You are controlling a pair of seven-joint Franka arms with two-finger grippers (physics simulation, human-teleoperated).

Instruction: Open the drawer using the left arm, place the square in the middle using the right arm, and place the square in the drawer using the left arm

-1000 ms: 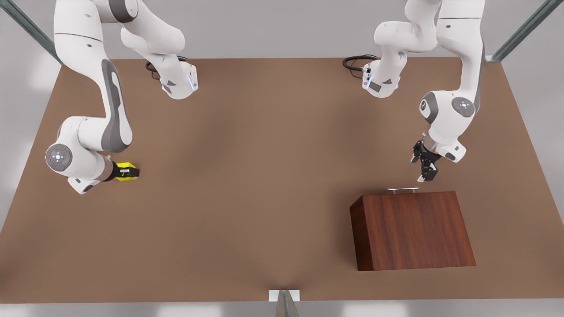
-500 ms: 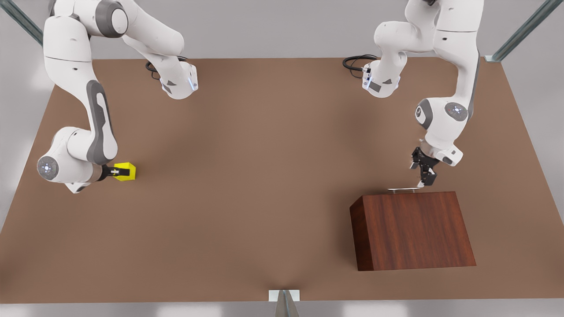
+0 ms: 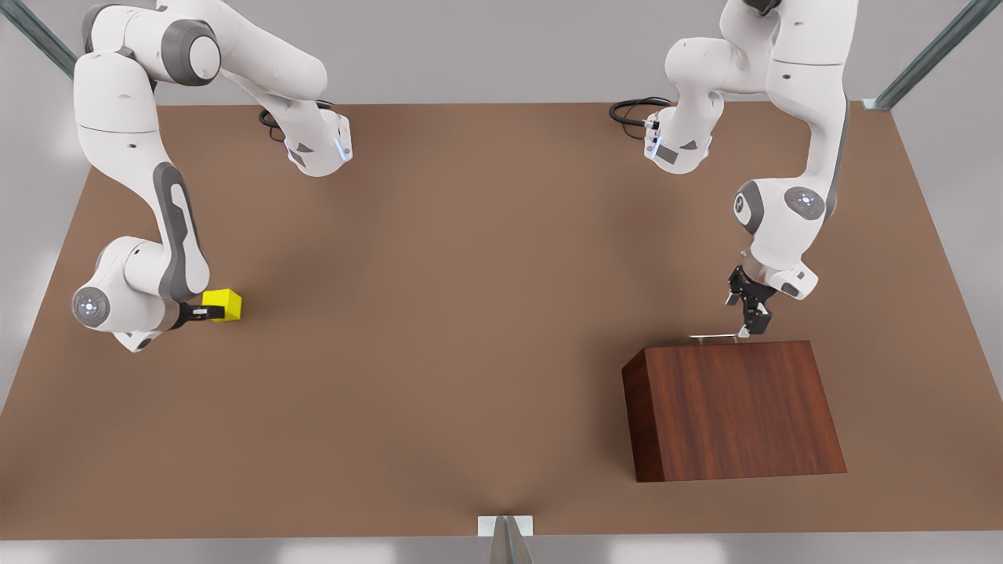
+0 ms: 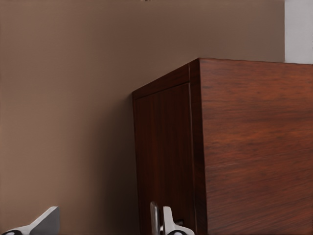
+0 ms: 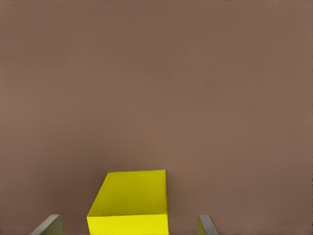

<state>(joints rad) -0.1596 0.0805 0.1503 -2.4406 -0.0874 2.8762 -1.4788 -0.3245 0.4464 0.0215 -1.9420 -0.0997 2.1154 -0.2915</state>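
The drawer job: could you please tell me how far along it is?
Nothing is finished. The drawer is still shut in its wooden box; the left pincer, open, is at its handle. The right pincer is open around the square, which sits on the table. Moving it to the middle and into the drawer remains.

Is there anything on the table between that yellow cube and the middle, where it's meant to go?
Nothing visible: bare tabletop lies between the cube and the middle. The wooden box stands off toward the front view's right.

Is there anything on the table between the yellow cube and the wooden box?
No. In the front view, only bare tabletop lies between the yellow cube and the wooden box.
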